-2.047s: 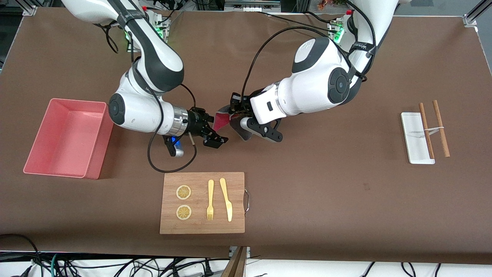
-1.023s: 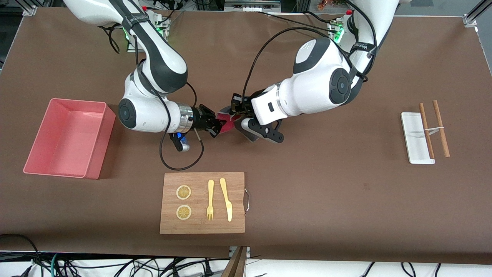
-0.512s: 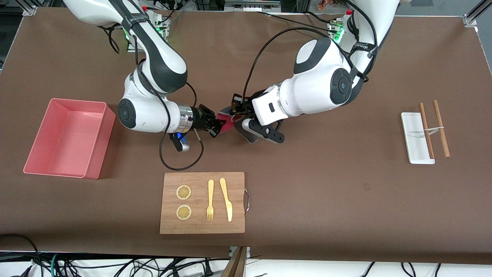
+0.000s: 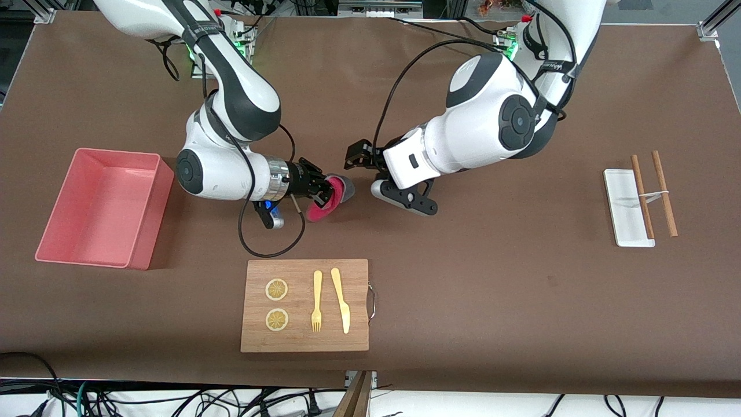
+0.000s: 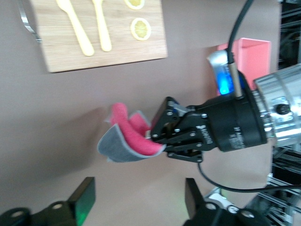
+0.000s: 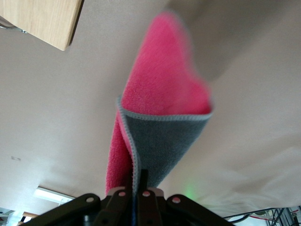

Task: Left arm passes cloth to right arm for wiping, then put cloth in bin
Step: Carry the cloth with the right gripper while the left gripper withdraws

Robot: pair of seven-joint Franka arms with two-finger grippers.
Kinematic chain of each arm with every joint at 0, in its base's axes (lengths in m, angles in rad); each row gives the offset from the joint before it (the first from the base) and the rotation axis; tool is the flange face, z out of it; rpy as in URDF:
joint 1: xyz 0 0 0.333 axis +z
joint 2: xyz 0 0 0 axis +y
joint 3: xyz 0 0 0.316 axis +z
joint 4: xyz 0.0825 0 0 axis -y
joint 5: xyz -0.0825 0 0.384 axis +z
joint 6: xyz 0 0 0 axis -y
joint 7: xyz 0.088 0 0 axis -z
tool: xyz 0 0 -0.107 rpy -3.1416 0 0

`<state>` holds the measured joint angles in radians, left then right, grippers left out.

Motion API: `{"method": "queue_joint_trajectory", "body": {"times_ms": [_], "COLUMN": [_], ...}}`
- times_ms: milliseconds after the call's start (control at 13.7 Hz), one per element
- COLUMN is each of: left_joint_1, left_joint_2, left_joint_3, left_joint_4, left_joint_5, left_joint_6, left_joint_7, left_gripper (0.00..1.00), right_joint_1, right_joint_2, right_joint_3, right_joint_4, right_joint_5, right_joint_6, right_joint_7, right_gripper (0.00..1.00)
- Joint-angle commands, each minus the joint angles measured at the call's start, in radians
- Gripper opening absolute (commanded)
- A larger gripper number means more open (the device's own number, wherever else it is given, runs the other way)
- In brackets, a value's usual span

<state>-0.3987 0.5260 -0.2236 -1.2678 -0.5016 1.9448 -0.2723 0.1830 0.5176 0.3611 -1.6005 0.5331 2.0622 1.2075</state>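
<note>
The cloth (image 4: 325,198), crimson-pink with a grey back, hangs folded from my right gripper (image 4: 320,190), which is shut on its edge over the middle of the table. The right wrist view shows the cloth (image 6: 164,108) pinched between the closed jaws of the right gripper (image 6: 138,186). My left gripper (image 4: 381,176) stands open just beside the cloth, toward the left arm's end, with nothing between its fingers. In the left wrist view the cloth (image 5: 129,139) hangs from the right gripper ahead of the open left gripper (image 5: 138,200). The pink bin (image 4: 147,231) sits at the right arm's end of the table.
A wooden cutting board (image 4: 301,341) with two lemon slices, a yellow fork and a yellow knife lies nearer the front camera than the grippers. A white rack (image 4: 622,197) with two wooden rods sits at the left arm's end.
The left gripper has opened, let go of the cloth and drawn back a little. The cloth now droops from the right gripper alone.
</note>
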Motion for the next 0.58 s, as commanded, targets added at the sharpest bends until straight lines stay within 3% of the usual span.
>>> {"method": "queue_joint_trajectory", "body": {"times_ms": [0,219,365,512], "left_joint_1": [0.047,0.083,0.096,0.119], "left_joint_2": [-0.053,-0.098,-0.116,-0.132], "left_joint_3": [0.007,0.01,0.01,0.01], "left_joint_4": [0.004,0.005,0.005,0.011], "left_joint_5": [0.116,0.32,0.491,0.56], "left_joint_6": [-0.128,-0.252,-0.314,-0.345], "left_joint_7": [-0.031,-0.031,-0.033,-0.033], "left_gripper": [1.0,1.0,1.0,1.0], "right_joint_1": [0.004,0.021,0.039,0.052], "right_joint_2": [0.021,0.039,0.053,0.071], "right_joint_3": [0.004,0.006,0.006,0.006], "right_joint_4": [-0.003,-0.003,-0.004,-0.013], "right_joint_5": [-0.024,-0.056,-0.144,-0.2], "right_joint_6": [-0.004,-0.004,-0.007,-0.008], "right_joint_7": [-0.006,-0.008,-0.026,-0.058], "right_gripper": [0.0,0.0,0.0,0.0]}}
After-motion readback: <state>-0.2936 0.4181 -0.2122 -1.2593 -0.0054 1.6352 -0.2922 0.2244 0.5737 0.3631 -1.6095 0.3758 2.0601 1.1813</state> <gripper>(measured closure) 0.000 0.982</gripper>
